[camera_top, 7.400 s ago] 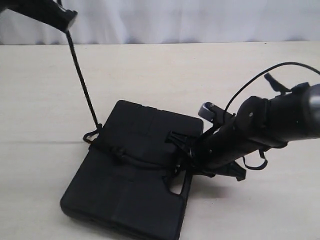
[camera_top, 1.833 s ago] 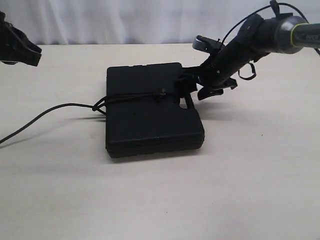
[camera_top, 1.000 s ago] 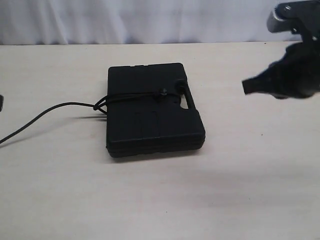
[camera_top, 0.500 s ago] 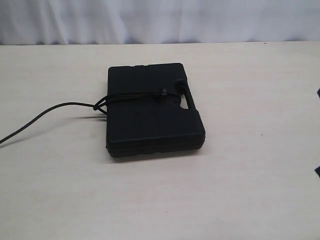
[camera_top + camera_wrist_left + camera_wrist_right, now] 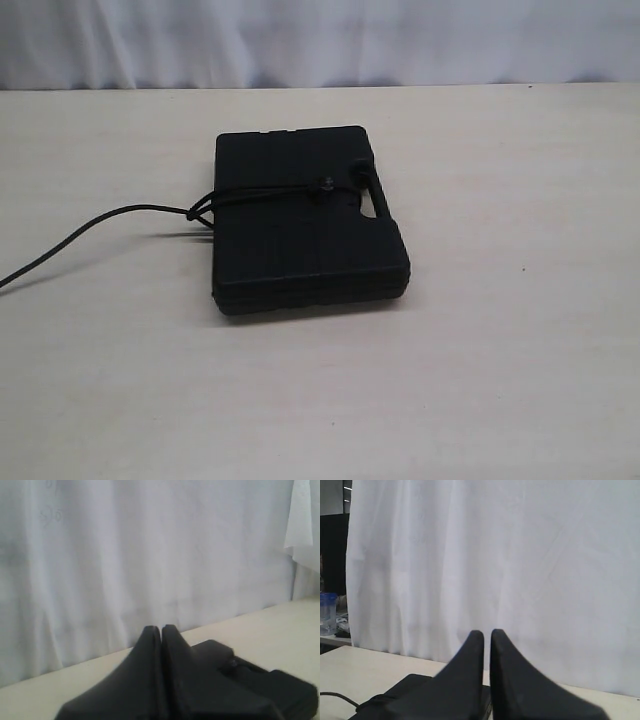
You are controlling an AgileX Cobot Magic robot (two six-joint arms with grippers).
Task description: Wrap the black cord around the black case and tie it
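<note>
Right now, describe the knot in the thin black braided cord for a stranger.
On the pale tabletop lies a flat matte black plastic case. The cord crosses it; the knot is the small lump where that line ends, beside the handle cut-out.

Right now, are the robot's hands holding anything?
Nothing is held. The left hand and the right hand are shut and empty; the thin black braided cord lies around the flat black plastic case.
</note>
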